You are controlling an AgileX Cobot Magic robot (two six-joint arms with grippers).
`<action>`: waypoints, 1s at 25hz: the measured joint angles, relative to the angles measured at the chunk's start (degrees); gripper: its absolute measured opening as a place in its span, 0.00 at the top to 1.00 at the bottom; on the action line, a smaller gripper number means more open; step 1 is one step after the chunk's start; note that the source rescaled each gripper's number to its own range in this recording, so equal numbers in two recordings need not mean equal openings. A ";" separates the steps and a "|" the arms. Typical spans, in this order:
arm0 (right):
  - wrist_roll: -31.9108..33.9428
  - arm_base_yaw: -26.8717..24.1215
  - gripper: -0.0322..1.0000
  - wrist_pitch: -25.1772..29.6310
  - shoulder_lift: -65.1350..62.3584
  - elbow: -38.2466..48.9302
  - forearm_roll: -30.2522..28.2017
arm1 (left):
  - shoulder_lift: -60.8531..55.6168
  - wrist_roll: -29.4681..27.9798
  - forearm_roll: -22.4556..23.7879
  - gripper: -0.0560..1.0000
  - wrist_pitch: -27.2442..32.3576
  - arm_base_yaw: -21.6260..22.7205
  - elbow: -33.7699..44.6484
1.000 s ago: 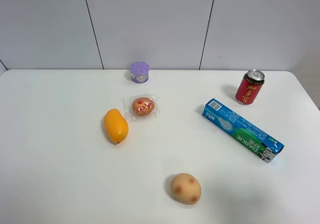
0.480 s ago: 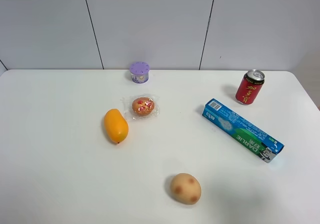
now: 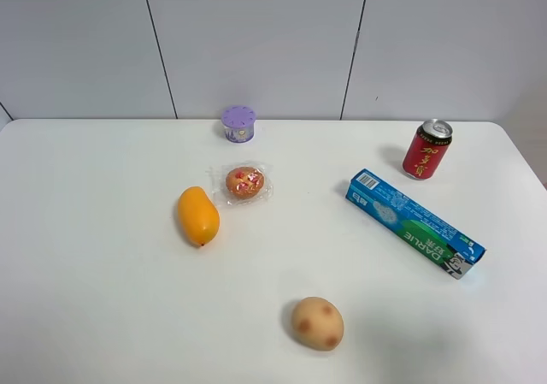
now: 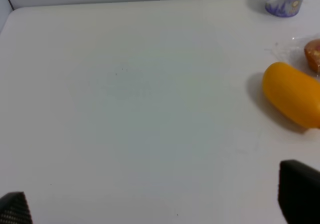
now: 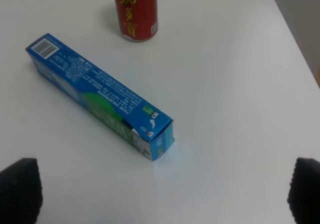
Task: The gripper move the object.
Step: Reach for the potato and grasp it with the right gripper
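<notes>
The object, a small round tan lump with reddish-brown spots [image 3: 317, 322], lies on the white table near its front edge, right of centre in the exterior high view. It shows in neither wrist view. No arm or gripper shows in the exterior high view. The left gripper [image 4: 155, 204] shows only as two black fingertips [image 4: 299, 189] set wide apart over bare table, open and empty. The right gripper [image 5: 162, 194] also shows two black fingertips [image 5: 20, 189] wide apart, open and empty, above the table near the blue box.
An orange mango [image 3: 197, 215] and a plastic-wrapped round cake [image 3: 244, 182] lie left of centre. A purple cup [image 3: 238, 123] stands at the back. A red can [image 3: 427, 149] and a long blue-green box [image 3: 414, 222] are on the right. The table's right edge [image 5: 295, 29] is close to the can.
</notes>
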 joint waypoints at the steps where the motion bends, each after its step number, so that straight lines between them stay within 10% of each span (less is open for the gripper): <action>1: 0.00 0.00 0.00 0.00 0.00 0.00 0.00 | 0.00 0.00 0.00 0.00 0.00 0.00 0.00; 13: -0.48 0.00 0.00 1.58 2.89 -0.96 0.18 | 0.00 0.00 0.00 0.00 0.00 0.00 0.00; 25: -6.62 0.93 0.00 8.94 23.91 -20.10 3.04 | 0.00 -0.02 0.00 0.00 0.00 0.00 0.00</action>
